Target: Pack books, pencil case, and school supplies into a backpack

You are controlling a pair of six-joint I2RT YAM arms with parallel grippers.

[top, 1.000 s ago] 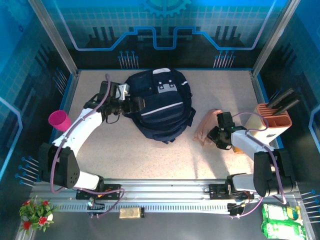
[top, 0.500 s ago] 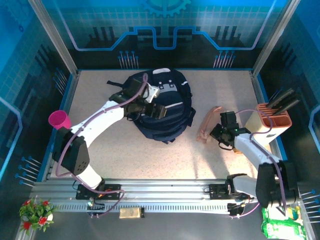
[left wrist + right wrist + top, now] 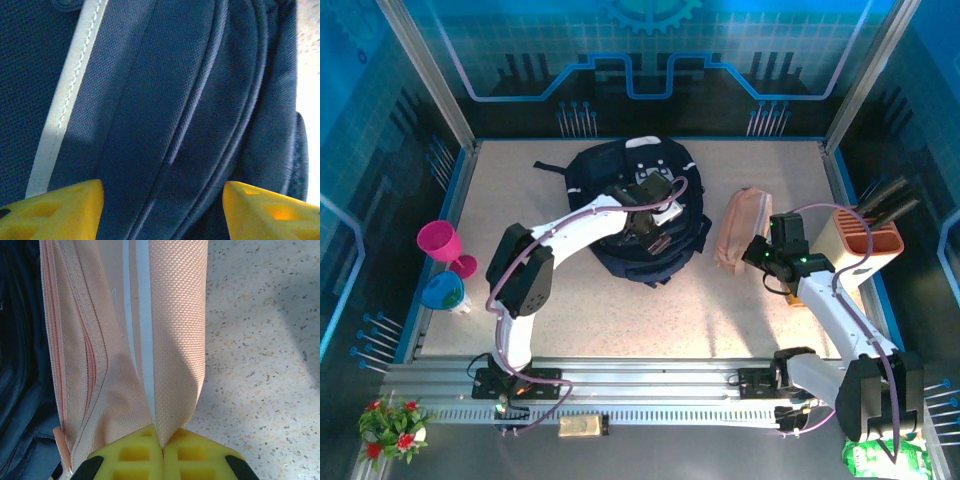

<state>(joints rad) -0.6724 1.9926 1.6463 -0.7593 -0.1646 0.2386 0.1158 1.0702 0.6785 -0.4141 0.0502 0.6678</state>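
Right claw: (image 3: 162, 454) pressed together on one end of the pencil case (image 3: 170, 315), with only a thin fold of the fabric between the pads.
Pencil case spot: (image 3: 740, 228) was just beside the right flank of the backpack (image 3: 610, 165), stretching away from the right claw (image 3: 760, 252). Couldn't tell if it was clear of the tabletop (image 3: 570, 300).
Left claw: (image 3: 160, 215) was spread and holding nothing, low over the backpack (image 3: 175, 100). Curved seams ran between its fingers, with the white stripe (image 3: 65, 115) to one side.
Left claw, top view: (image 3: 655, 225) sat over the front of the bag, toward its right side.
Backpack state: lay flat on the far middle of the tabletop. No open mouth was visible under the left claw, so it looked closed there.
Risk, slip: the pinch was on the edge of soft cloth. The case could have slid out or flopped on a swing, since most of it hung past the grip.
Risk, wrong grab: if the left claw closed on plain fabric and not a zip pull or flap, the bag would likely bunch up or drag rather than open.
Risk, no opening: moving the case in before a gap existed would likely leave it on top of the bag or push the bag away.
Risk, crowding: both claws were near the same side of the bag, so they could clash.
Risk, holder: the beige holder (image 3: 865, 240) stood just beside the right arm, and a wide swing could knock it.
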